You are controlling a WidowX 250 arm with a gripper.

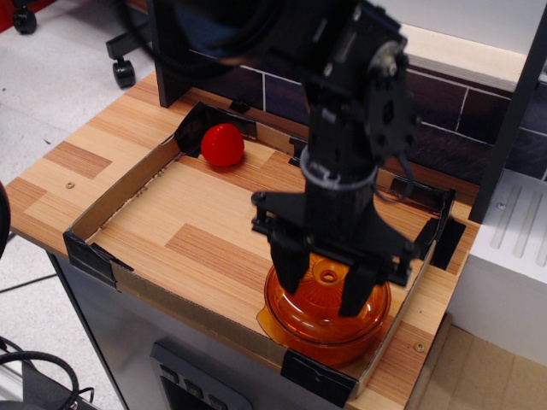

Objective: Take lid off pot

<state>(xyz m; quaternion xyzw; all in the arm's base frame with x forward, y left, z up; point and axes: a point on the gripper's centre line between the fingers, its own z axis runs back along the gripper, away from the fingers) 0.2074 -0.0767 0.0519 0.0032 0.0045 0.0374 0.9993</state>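
The orange lid [318, 299] sits on the orange pot [329, 335] at the front right corner of the cardboard-walled tray. The lid's small ring knob [327, 275] shows between my fingers. My black gripper [322, 285] points down onto the lid, open, with one fingertip [289, 275] left of the knob and the other right of it. Both fingertips are at the lid's top surface; I cannot tell whether they touch the knob. A flat tab of the pot [267, 323] sticks out at the front left.
A red ball [222, 144] lies in the tray's back left corner. Low cardboard walls [120, 192] with black corner pieces ring the wooden surface. A white box [504, 256] and a black post [513, 111] stand right of the tray. A dark brick-patterned backboard is behind.
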